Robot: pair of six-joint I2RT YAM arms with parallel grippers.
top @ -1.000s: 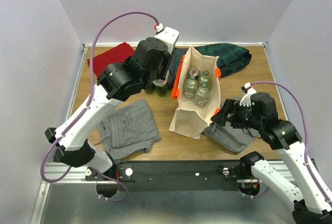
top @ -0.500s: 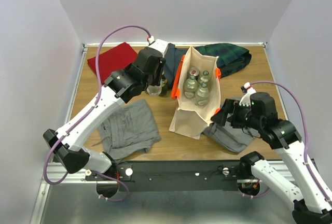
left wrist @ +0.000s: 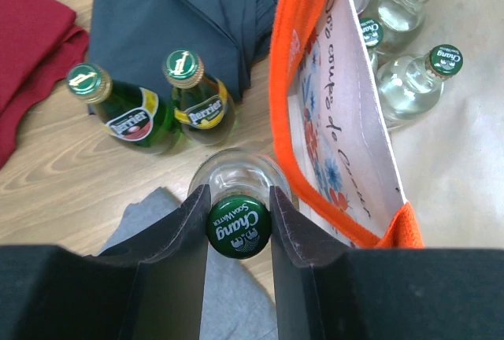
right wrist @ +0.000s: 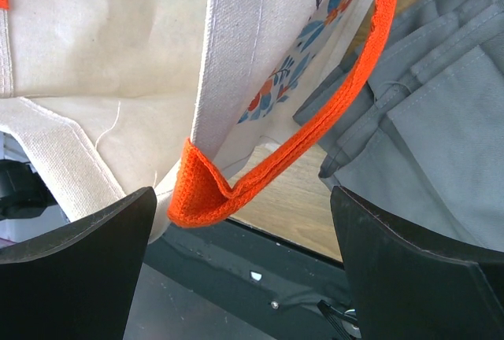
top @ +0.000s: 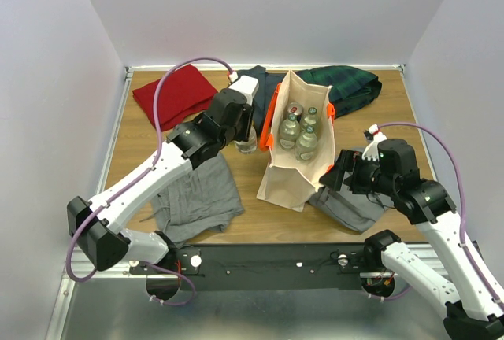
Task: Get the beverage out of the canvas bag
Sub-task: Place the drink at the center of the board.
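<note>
Left gripper (left wrist: pixel 239 192) clamps one bottle (left wrist: pixel 239 227); right gripper (right wrist: pixel 242 198) agape; canvas bag (top: pixel 285 179) holds perhaps four.

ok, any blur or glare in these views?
Top external: even soft light, sharp, no glare on the canvas bag. Left wrist: cap of the held bottle crisp, faint sheen on the green bottles. Right wrist: orange handle sharp, the hand's fingers featureless black.

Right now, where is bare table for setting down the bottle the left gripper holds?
Bare wood lies between the red cloth and grey shirt, and right of the canvas bag, between plaid cloth and right gripper. Crowded: Perrier bottles left of the bag.
</note>
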